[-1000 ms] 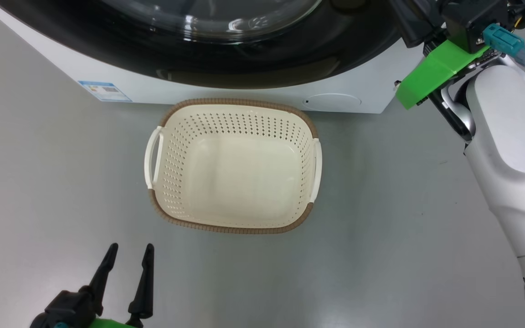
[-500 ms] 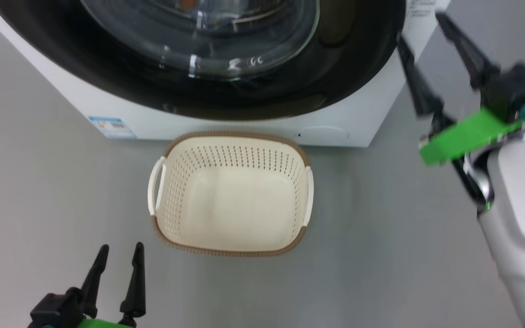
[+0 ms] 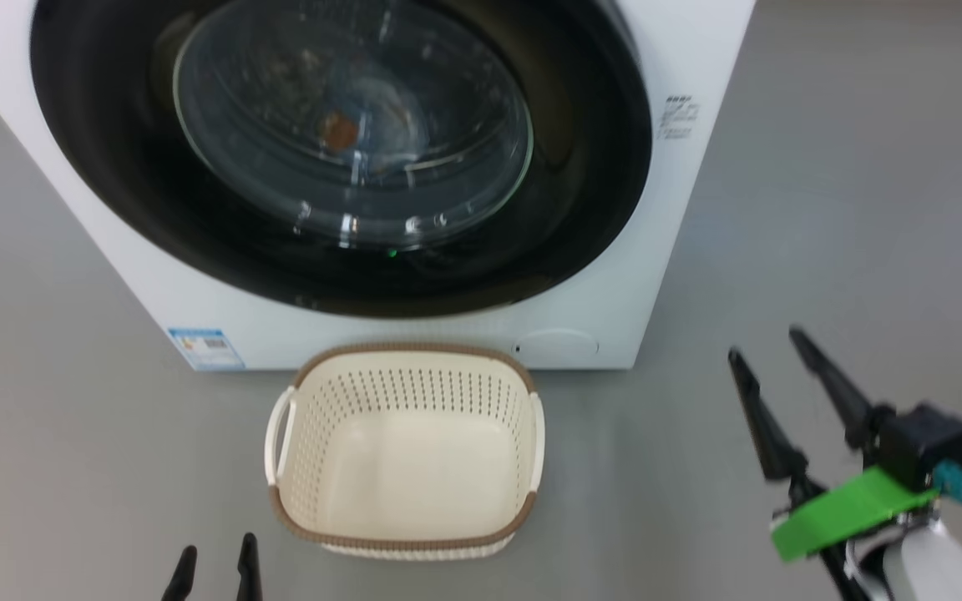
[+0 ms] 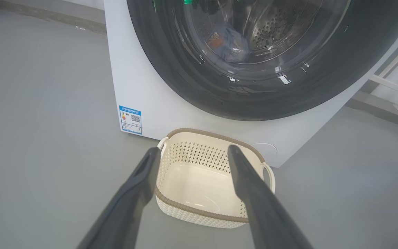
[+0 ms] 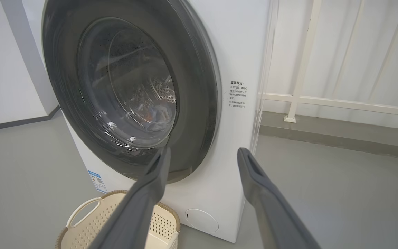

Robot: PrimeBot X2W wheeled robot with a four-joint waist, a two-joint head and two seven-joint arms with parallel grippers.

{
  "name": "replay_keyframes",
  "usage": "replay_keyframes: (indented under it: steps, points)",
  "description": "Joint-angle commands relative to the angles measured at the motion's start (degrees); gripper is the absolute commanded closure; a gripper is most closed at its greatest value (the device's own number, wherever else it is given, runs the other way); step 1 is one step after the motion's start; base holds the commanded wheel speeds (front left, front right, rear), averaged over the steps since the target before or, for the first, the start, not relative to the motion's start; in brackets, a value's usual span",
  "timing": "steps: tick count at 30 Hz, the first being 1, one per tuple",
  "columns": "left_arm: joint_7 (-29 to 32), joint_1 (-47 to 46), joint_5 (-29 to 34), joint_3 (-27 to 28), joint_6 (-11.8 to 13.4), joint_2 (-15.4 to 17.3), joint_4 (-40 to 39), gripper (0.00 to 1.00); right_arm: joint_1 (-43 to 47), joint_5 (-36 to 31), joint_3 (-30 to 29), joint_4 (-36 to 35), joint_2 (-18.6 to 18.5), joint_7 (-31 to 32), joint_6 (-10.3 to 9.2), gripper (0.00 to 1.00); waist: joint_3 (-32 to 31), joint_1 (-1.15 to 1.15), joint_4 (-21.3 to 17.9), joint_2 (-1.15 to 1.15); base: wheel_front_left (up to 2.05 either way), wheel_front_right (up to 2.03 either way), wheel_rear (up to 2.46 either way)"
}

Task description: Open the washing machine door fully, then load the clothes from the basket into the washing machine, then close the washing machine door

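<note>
The washing machine (image 3: 681,209) stood on the grey floor (image 3: 823,209) with its door (image 3: 589,209) shut flat against the front. Behind the glass, the clothes (image 4: 231,39) lay in the drum as a bluish bundle with an orange patch. The basket (image 3: 406,348) sat on the floor just in front of the machine, below the door, its bare bottom showing. The left gripper (image 3: 218,547) hung low, near the basket's front left corner, its fingers spread wide and holding nothing. The right gripper (image 3: 763,344) hovered off to the machine's right, fingers spread wide and holding nothing.
</note>
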Motion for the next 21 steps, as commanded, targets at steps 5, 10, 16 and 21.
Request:
replay_keyframes:
  steps: [5, 10, 16, 21]
  points:
    - [-0.4, 0.3, -0.5, 1.4, 0.2, 0.5, -1.8, 0.00, 6.3, -0.6, -0.1, -4.0, 1.9, 0.1, -0.33, 0.00, -4.7, 0.00, -1.6, 0.00, 0.00, 0.00, 0.00]
    - [-0.4, 1.7, -1.1, 1.3, 0.1, 0.5, -2.9, 0.00, 11.2, -1.7, -0.8, -5.8, 3.8, 0.1, -0.33, 0.00, -5.7, 0.00, -1.7, 0.00, 0.00, 0.00, 0.00]
    - [-0.4, 2.9, -0.4, 2.0, 0.5, 0.5, -4.2, 0.00, 14.9, -2.5, -1.5, -6.9, 5.3, 0.1, -0.33, 0.00, -6.6, 0.00, -1.4, 0.00, 0.00, 0.00, 0.00]
    - [-0.4, 3.6, 0.2, 2.3, 1.2, 0.5, -5.1, 0.00, 16.7, -2.6, -2.3, -6.9, 5.9, 0.1, -0.33, 0.00, -7.3, 0.00, -0.9, 0.00, 0.00, 0.00, 0.00]
